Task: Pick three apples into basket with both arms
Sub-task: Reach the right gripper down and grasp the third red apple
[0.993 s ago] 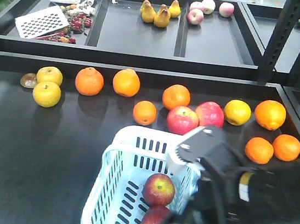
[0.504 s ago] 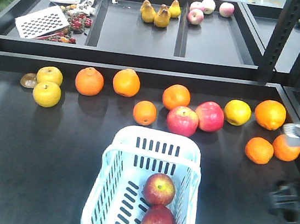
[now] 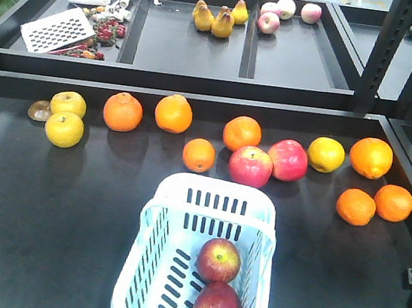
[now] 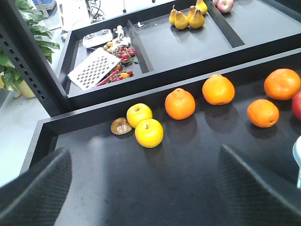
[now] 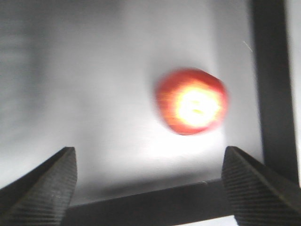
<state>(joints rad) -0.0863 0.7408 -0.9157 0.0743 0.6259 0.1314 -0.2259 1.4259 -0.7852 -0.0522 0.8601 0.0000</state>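
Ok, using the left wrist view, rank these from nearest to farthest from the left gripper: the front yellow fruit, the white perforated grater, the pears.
1. The front yellow fruit, on the near shelf ahead of the open left gripper, slightly left of centre.
2. The white perforated grater, in the back tray, left compartment.
3. The pears, farthest, in the back tray's middle compartment, up right.

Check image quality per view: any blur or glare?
Right wrist: motion-blurred, overexposed; the apple glares yellow-white between the open right claw. Left wrist: sharp, evenly lit; left claw open. Front: clear, soft shadows under fruit, basket crisp.
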